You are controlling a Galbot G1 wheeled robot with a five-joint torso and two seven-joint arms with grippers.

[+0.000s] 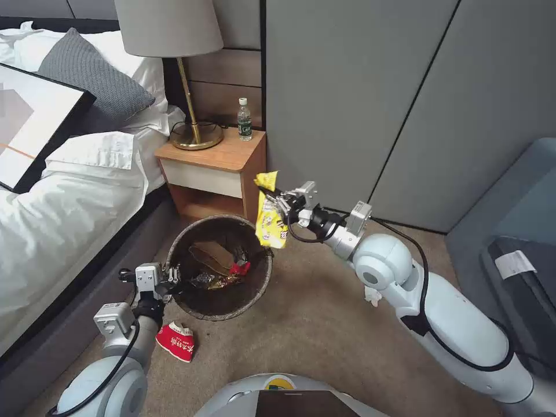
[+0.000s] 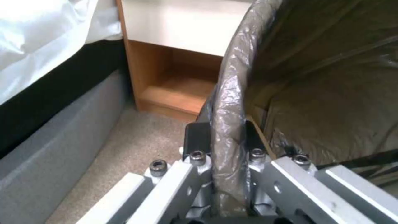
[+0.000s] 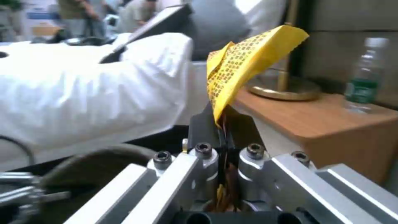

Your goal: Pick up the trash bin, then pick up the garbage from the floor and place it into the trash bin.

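Note:
The trash bin [image 1: 255, 292], round and lined with a dark bag, hangs just off the carpet beside the nightstand. My left gripper [image 1: 172, 278] is shut on its near-left rim [image 2: 228, 102], one finger inside and one outside. Inside the bin lie tan paper, a red wrapper and shiny scraps. My right gripper [image 1: 277, 201] is shut on a yellow snack wrapper [image 1: 270, 223], which dangles over the bin's far-right edge; the right wrist view shows that wrapper [image 3: 244, 62] pinched between the jaws. A crushed red-and-white cup [image 1: 176, 340] lies on the floor below the bin. A white tissue scrap [image 1: 372, 296] peeks out behind my right elbow.
A wooden nightstand [image 1: 217, 159] carries a brass lamp [image 1: 194, 124] and a green-labelled bottle [image 1: 245, 120]. The bed [image 1: 63, 197] with white linen runs along the left. Grey wall panels stand behind, and a blue-grey sofa [image 1: 515, 220] is on the right.

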